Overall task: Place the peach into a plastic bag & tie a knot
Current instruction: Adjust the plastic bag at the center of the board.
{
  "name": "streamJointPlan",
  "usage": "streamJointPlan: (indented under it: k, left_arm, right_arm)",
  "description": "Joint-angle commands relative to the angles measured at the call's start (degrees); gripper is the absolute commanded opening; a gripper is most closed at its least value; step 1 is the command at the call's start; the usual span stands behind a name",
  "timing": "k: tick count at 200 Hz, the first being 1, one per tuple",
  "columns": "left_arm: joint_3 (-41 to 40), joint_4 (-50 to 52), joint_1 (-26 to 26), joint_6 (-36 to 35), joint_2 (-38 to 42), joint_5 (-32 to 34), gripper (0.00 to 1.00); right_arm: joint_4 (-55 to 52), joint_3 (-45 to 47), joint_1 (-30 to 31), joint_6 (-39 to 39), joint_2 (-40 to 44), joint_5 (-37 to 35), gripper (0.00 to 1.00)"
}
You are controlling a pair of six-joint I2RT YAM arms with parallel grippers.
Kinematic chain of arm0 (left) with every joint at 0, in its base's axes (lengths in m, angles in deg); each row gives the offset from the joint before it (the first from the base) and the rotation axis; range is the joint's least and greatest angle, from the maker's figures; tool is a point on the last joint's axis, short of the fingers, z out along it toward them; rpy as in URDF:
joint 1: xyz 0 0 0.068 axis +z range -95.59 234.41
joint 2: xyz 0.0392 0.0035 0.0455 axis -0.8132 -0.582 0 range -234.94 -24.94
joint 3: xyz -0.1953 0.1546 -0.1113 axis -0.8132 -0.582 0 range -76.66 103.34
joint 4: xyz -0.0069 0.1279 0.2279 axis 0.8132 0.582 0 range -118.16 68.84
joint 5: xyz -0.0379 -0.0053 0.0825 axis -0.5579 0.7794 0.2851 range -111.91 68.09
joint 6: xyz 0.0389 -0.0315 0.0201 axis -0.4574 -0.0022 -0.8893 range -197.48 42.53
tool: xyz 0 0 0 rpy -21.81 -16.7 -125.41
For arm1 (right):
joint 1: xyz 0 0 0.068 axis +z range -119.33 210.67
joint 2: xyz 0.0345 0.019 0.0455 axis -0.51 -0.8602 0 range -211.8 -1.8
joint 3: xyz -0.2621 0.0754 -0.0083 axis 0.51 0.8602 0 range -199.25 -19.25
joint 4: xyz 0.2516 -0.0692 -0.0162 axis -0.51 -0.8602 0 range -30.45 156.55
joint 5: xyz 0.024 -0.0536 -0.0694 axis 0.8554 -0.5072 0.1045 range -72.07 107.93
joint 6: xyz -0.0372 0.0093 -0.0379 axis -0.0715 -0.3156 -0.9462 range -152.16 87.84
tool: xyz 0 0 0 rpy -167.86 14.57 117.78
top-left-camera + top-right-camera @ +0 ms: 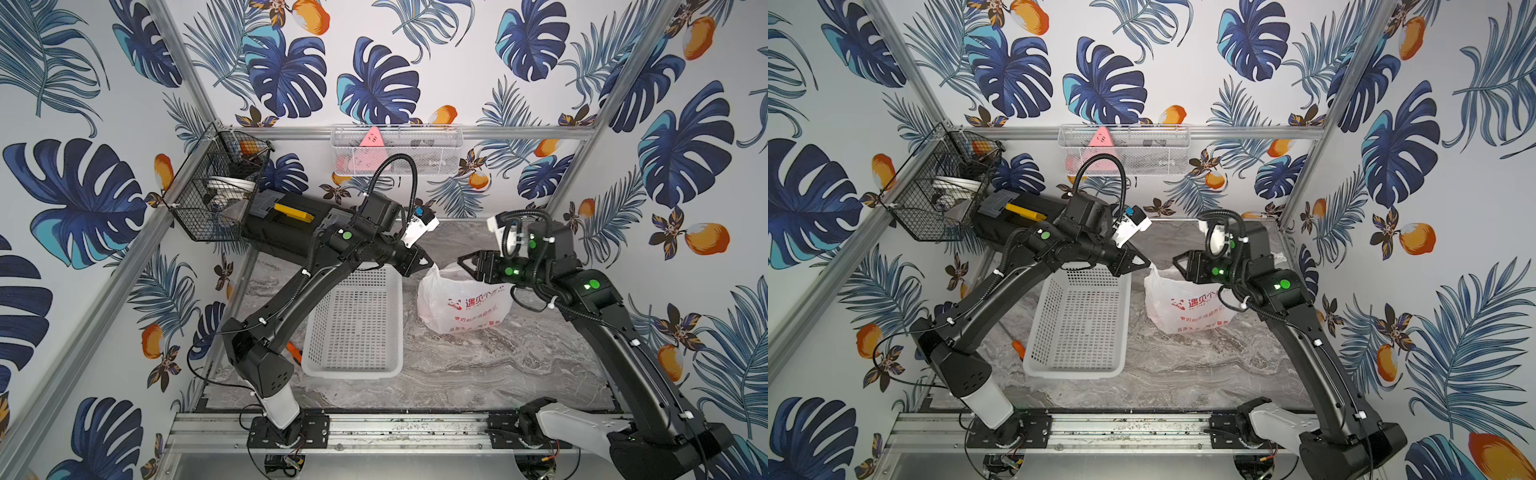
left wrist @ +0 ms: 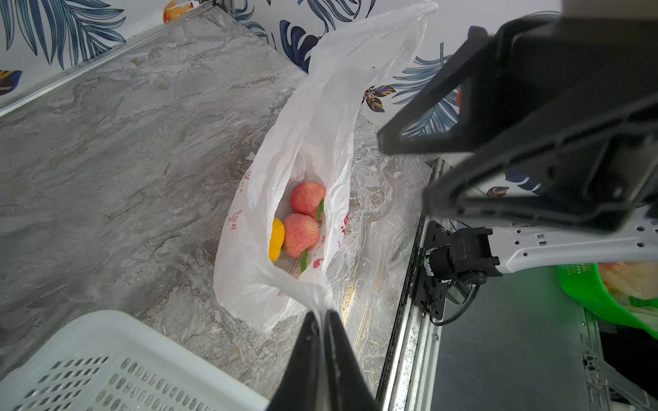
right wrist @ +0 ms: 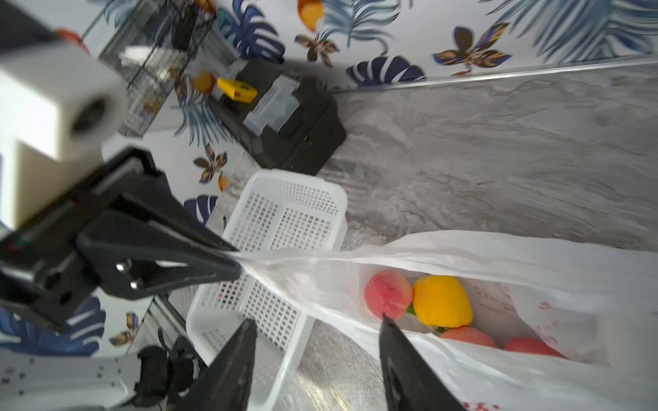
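**Left pinches the bag, right stands spread**

On my screens the bag (image 1: 465,307) sits on the counter (image 1: 478,365), just beside the white basket (image 1: 353,324) and between the two arms. The red lettering on its side faces the top views.

The left fingers (image 2: 308,341) are pressed together on a gathered strip of the bag's rim. In the left wrist view I see the thin white plastic squeezed into the slit between them and pulled taut up from the bag. The right wrist view shows the same pinch from the side, with the film stretching from the left fingers' tips (image 3: 213,263) to the bag (image 3: 463,256).

The right fingers (image 3: 238,348) are spread wide and I see nothing clamped between them. One tip lies over the bag's near edge in my right wrist view; I cannot tell whether it touches the plastic. In both top views they hover over the bag's upper edge, pointing toward the left fingers (image 1: 422,261).

The bag's mouth gapes open. Inside lie peaches (image 2: 308,197), pink-red, next to a yellow fruit (image 3: 441,300), all at the bottom.
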Motion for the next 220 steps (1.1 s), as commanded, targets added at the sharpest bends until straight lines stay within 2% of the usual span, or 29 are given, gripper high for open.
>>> streamJointPlan:
  k: [1, 23, 59, 83, 119, 142, 182, 220]
  left_arm:
    - [1.05, 1.54, 0.18, -4.18, 0.31, -1.89, 0.10]
    - [2.01, 2.80, 0.22, -5.43, -0.23, -3.87, 0.10]
    - [1.97, 3.43, 0.15, -6.58, -0.20, -5.56, 0.10]
    - [2.41, 4.29, 0.21, -7.59, -0.32, -5.98, 0.10]
    - [2.32, 4.00, 0.28, -7.58, -0.59, -8.34, 0.10]
    - [2.25, 3.43, 0.31, -7.00, -0.60, -9.94, 0.11]
    - [-1.16, -2.38, 2.33, -2.26, 1.78, -13.52, 0.26]
    - [-6.51, -10.31, 4.74, 2.82, 6.12, -14.75, 0.47]
  right_arm:
    - [8.02, 2.09, 5.41, -9.30, -1.21, 0.72, 0.61]
    - [9.96, 2.40, 9.40, -14.60, -3.62, -2.28, 0.64]
    - [9.86, 1.17, 9.67, -18.39, -8.82, -4.88, 0.61]
    - [12.14, 2.35, 9.50, -18.37, -9.33, -5.64, 0.59]
    - [15.95, 3.25, 9.33, -16.20, -10.65, -2.76, 0.58]
    - [19.99, 4.64, 9.06, -13.50, -11.80, -1.26, 0.50]
    - [27.66, 9.44, 8.20, -8.52, -9.84, -1.66, 0.27]
    - [30.55, 11.47, 7.30, -6.20, -8.18, -1.86, 0.15]
